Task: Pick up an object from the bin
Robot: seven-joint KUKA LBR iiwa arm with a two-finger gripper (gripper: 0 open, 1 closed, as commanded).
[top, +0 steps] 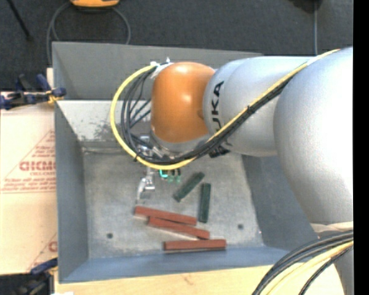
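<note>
My gripper (146,190) hangs below the arm's wrist, low over the bin floor left of the middle. Just under it lies the left end of a reddish-brown bar (165,215), slanting down to the right. A second reddish-brown bar (179,228) lies alongside that one, and a third (194,245) lies flat near the front wall. To the gripper's right are two dark green bars, one slanted (189,187) and one nearly upright in the view (204,203). Nothing shows in the gripper's grasp.
The arm with its orange cover and looped cables covers the bin's back middle and right side. Bare floor shows at the left, between the gripper and the left wall.
</note>
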